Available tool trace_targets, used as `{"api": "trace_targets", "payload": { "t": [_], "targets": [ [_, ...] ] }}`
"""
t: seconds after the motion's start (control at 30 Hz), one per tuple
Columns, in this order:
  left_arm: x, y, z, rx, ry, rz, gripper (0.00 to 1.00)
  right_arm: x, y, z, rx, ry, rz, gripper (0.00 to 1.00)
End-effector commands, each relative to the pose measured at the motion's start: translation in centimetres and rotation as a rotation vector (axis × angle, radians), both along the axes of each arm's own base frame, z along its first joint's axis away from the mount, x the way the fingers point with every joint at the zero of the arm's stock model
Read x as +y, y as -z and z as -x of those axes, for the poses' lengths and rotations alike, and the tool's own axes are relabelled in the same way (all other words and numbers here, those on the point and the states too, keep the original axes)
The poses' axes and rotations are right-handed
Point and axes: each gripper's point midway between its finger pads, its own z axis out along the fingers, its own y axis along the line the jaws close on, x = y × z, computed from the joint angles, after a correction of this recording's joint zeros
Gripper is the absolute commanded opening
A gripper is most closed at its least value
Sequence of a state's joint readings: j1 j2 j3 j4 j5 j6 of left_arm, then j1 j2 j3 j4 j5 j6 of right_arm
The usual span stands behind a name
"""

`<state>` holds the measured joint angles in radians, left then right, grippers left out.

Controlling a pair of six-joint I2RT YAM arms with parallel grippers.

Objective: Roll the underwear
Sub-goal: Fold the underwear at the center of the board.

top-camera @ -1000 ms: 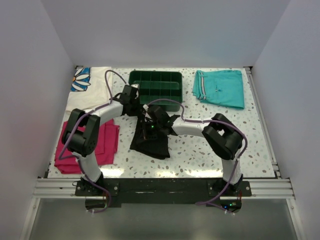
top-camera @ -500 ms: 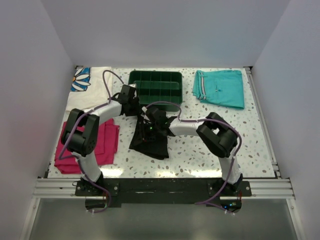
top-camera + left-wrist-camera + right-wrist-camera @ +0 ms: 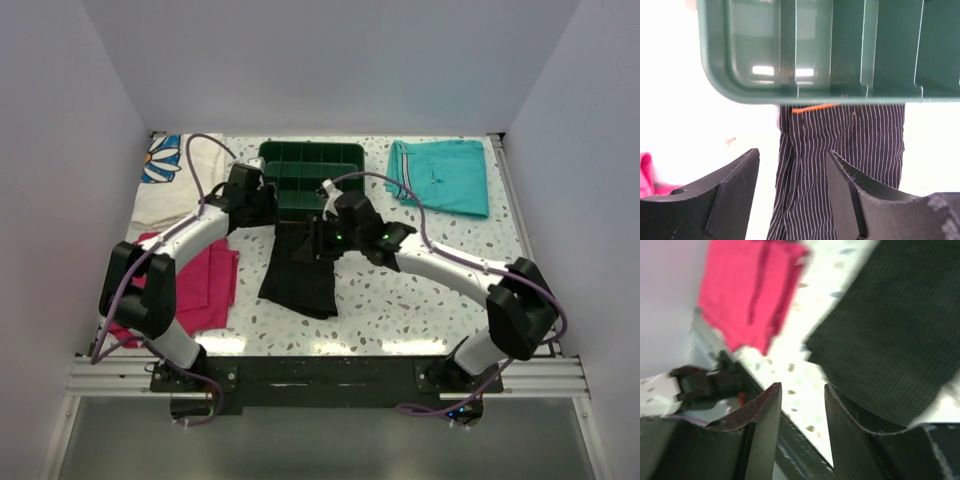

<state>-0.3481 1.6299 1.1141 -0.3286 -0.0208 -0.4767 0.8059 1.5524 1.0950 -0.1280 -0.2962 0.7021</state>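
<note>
Underwear [image 3: 300, 275], one black pinstriped pair, lay partly folded into a long strip at the middle of the speckled table [image 3: 400, 300]. Its far end reached the near wall of the single green divided tray [image 3: 310, 146]. In the left wrist view an orange-edged hem [image 3: 815, 107] showed just below the tray's rim.

Two arms hung over that far end. The left gripper [image 3: 265, 205] had its two fingers [image 3: 735, 190] spread, with nothing between them and the striped cloth beneath. The right gripper [image 3: 322, 238] also stood parted and held nothing; bare table showed through its gap in the right wrist view.

Three other cloths lay well apart from the underwear: one magenta folded cloth [image 3: 205, 285] at the left, one white flowered cloth [image 3: 180, 175] in the far left corner, and one teal pair of shorts [image 3: 445, 175] at the far right.
</note>
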Motion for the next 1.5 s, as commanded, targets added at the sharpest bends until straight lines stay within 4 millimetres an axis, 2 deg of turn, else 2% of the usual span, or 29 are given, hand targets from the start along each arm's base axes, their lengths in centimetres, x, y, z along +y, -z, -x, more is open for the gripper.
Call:
{"api": "trace_targets", "payload": {
  "t": [0.0,0.07,0.1,0.13,0.2,0.23,0.4,0.6,0.73,0.93,1.17,1.47],
  "targets": [
    [1.0,0.1,2.4,0.023,-0.035,0.018,0.61,-7.5,6.4,0.8,0.108,0.138,0.245,0.43],
    [1.3,1.5,3.9,0.053,-0.050,0.034,0.61,-8.8,7.3,1.2,0.143,0.160,0.256,0.43],
    [1.3,1.5,4.4,0.055,-0.052,0.043,0.61,-8.8,7.5,1.7,0.161,0.142,0.241,0.43],
    [1.6,2.4,5.3,0.073,-0.062,0.045,0.61,-8.9,7.8,2.0,0.181,0.138,0.238,0.43],
    [1.2,2.5,6.3,0.078,-0.048,0.081,0.61,-8.7,8.2,3.1,0.222,0.098,0.227,0.43],
    [1.3,3.3,7.2,0.095,-0.052,0.088,0.61,-8.6,8.4,3.4,0.231,0.088,0.222,0.43],
    [1.1,3.8,9.1,0.108,-0.036,0.123,0.61,-8.6,9.8,4.7,0.281,0.057,0.208,0.44],
    [-0.3,4.6,11.1,0.136,0.009,0.162,0.61,-7.6,11.7,5.8,0.370,0.011,0.172,0.44],
    [-1.0,5.1,12.6,0.163,0.030,0.152,0.61,-7.3,12.5,5.8,0.382,0.010,0.158,0.44],
    [-1.0,4.5,13.9,0.149,0.024,0.139,0.59,-7.0,13.1,5.4,0.386,0.003,0.172,0.44],
    [-1.2,5.1,15.1,0.166,0.027,0.142,0.44,-7.2,13.5,5.3,0.387,0.009,0.190,0.42],
    [-0.6,6.5,15.9,0.199,-0.005,0.112,0.45,-7.4,13.1,5.2,0.379,0.035,0.177,0.44]
  ]
}}
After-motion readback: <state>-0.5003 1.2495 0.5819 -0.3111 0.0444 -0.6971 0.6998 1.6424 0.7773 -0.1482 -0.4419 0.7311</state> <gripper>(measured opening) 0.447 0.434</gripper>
